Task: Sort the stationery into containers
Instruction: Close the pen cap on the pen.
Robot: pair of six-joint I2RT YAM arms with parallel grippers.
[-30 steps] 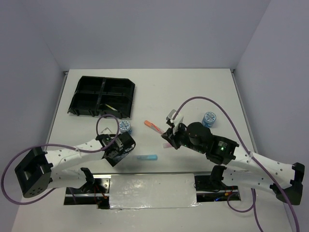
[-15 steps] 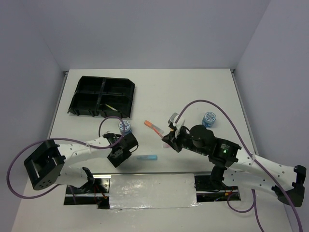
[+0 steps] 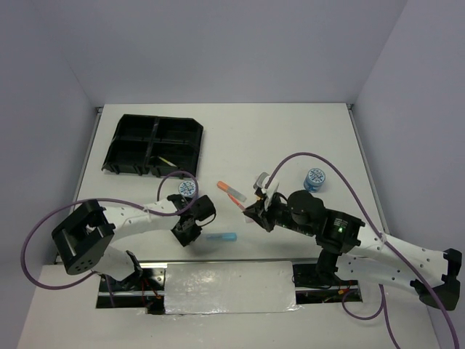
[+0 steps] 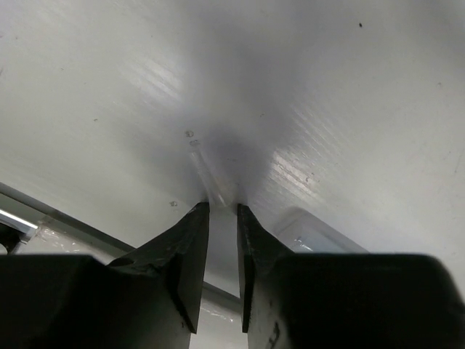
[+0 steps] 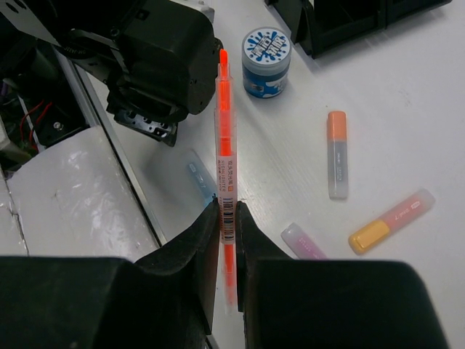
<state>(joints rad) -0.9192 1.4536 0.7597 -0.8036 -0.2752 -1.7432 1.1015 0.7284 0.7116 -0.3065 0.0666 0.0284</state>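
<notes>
Fingers of the right gripper (image 5: 227,212) pinch a thin orange pen (image 5: 224,145) at its barcode, its lower end showing between them. Held above the table (image 3: 290,138), the pen's long axis runs up and down the right wrist view, tip toward the left gripper (image 4: 221,211), whose jaws stand nearly together on nothing. Overhead the pen is hard to make out, yet the blue highlighter (image 3: 221,237), half hidden in the right wrist view, shows whole.
</notes>
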